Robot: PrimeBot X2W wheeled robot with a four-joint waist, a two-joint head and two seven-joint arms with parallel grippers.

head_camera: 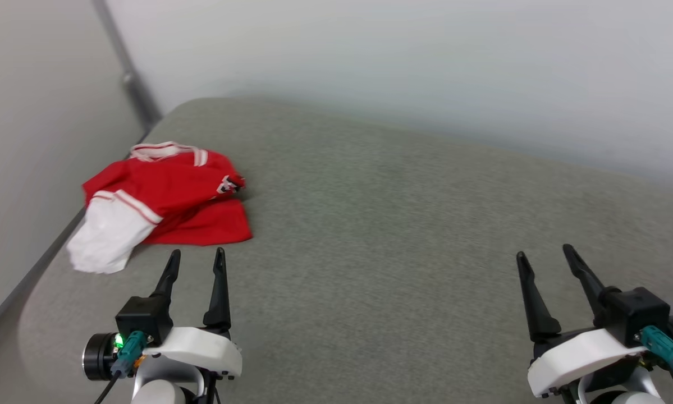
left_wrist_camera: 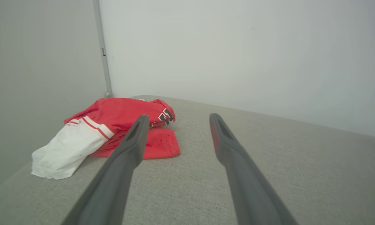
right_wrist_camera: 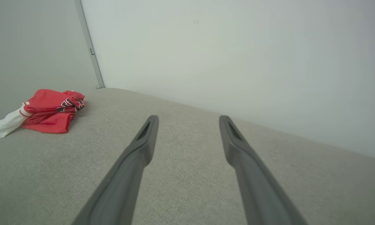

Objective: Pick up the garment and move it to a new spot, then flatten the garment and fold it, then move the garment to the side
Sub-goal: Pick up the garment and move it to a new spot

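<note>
The garment (head_camera: 162, 196) lies crumpled at the far left of the grey cushioned surface (head_camera: 381, 224): red cloth, one white sleeve hanging toward the left edge, striped trim on top. In the left wrist view the garment (left_wrist_camera: 112, 131) sits just ahead and left of the fingers; in the right wrist view the garment (right_wrist_camera: 46, 114) is far off to the left. My left gripper (head_camera: 196, 256) is open, a short way in front of the garment and not touching it. My right gripper (head_camera: 545, 251) is open over bare cloth at the right.
Pale walls close in behind and on the left, meeting at a corner with a grey vertical pole (head_camera: 128, 73). The surface's left edge (head_camera: 44, 264) runs right beside the white sleeve. Bare grey cloth spreads between the two grippers.
</note>
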